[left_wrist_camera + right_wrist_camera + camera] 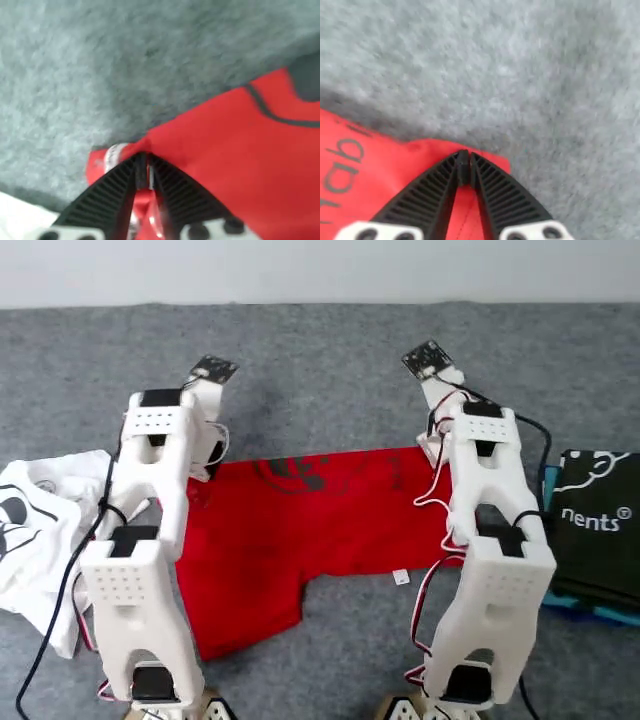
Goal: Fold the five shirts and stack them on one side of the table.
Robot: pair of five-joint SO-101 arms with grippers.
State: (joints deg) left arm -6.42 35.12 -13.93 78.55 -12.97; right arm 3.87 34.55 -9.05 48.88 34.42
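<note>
A red shirt with dark print lies spread on the grey felt between the two arms. My left gripper is shut on the red shirt at its far left corner, a fold of cloth pinched between the black ribbed fingers. My right gripper is shut on the red shirt at its far right corner. In the high view the left arm and the right arm stand over those two corners. A white shirt lies crumpled at the left.
A folded black shirt with white print rests on a blue one at the right table edge. Grey felt stretches beyond the red shirt to the far wall. Loose cables hang along both arms.
</note>
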